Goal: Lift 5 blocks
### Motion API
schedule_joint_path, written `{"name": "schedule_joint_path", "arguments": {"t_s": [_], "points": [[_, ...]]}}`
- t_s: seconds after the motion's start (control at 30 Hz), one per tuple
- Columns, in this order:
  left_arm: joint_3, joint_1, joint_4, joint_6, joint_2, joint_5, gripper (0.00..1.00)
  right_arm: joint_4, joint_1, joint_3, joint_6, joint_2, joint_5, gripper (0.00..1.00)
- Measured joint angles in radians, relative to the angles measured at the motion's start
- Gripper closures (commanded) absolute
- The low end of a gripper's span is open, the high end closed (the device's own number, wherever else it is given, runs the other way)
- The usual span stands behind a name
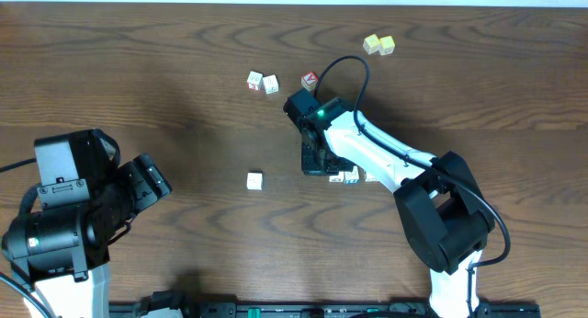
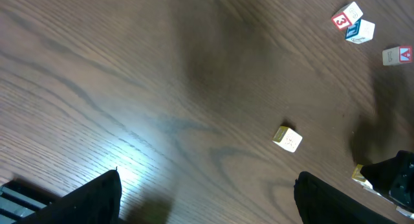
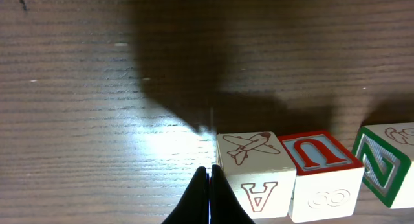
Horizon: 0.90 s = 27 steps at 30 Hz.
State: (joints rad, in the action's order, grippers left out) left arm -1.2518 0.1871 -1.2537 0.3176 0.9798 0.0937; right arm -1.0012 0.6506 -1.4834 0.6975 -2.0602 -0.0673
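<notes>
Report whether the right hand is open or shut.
Shut. The right hand has its fingers pressed together, nothing between them, beside the airplane block.

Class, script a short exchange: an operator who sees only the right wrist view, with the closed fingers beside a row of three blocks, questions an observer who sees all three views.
Operator: I see my shut right gripper beside a row of three blocks. Are there any blocks outside my view?
Observer: Yes. A lone white block lies on the table, off to the left of that row.
Operator: What is the left gripper doing?
Observer: The left gripper is open and empty, touching no block.
</notes>
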Motion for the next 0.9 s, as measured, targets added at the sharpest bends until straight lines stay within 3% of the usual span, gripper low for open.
{"name": "schedule_joint_path", "arguments": {"t_s": [0.7,0.9], "points": [[0.0,0.0,0.0,0.0,0.0,0.0,0.14,0.018,-0.005,0.0,-0.023,0.0,0.035,0.99],[0.0,0.0,0.0,0.0,0.0,0.0,0.14,-0.118,-0.029,-0.09,-0.069,-0.002,0.075,0.99]]}}
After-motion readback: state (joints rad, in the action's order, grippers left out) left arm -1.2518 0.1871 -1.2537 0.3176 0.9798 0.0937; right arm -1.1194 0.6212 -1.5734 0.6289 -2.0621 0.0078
